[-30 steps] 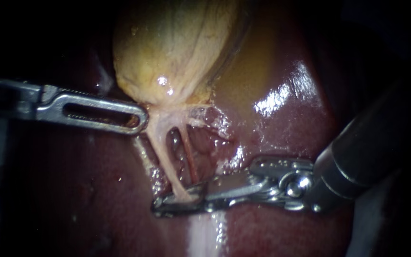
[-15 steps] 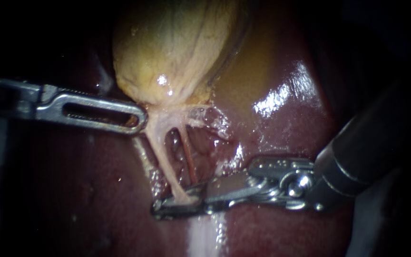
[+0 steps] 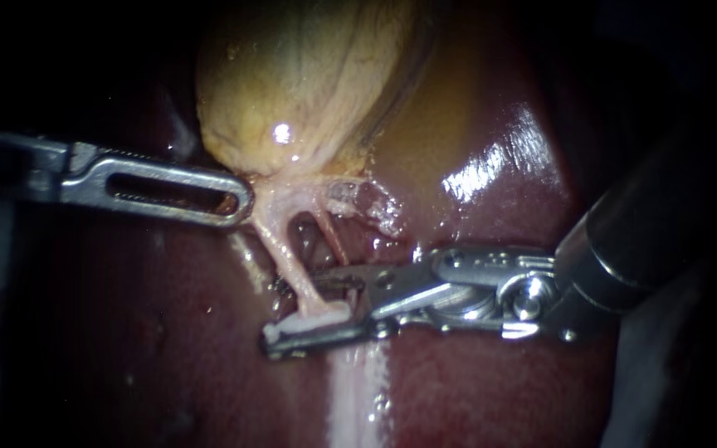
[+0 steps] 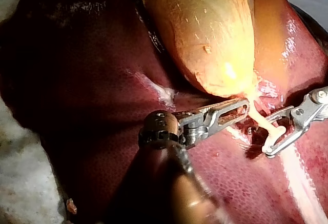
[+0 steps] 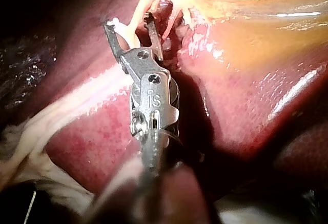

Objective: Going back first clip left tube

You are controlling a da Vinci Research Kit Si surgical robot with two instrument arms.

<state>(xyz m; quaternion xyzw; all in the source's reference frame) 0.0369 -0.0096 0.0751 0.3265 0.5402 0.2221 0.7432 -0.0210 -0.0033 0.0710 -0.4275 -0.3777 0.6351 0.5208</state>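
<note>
L instrument (image 3: 241, 199) comes in from left, jaws clamped on pale tissue at the gallbladder (image 3: 309, 83) neck. R instrument (image 3: 275, 312) from right, jaws wide apart w/ the left tube (image 3: 288, 259) running between them. Tube's flat white lower end lies on the near jaw, can't tell if that's a clip. Thin reddish right tube (image 3: 331, 236) just right of it. All on wet dark-red liver (image 3: 499, 182).
</note>
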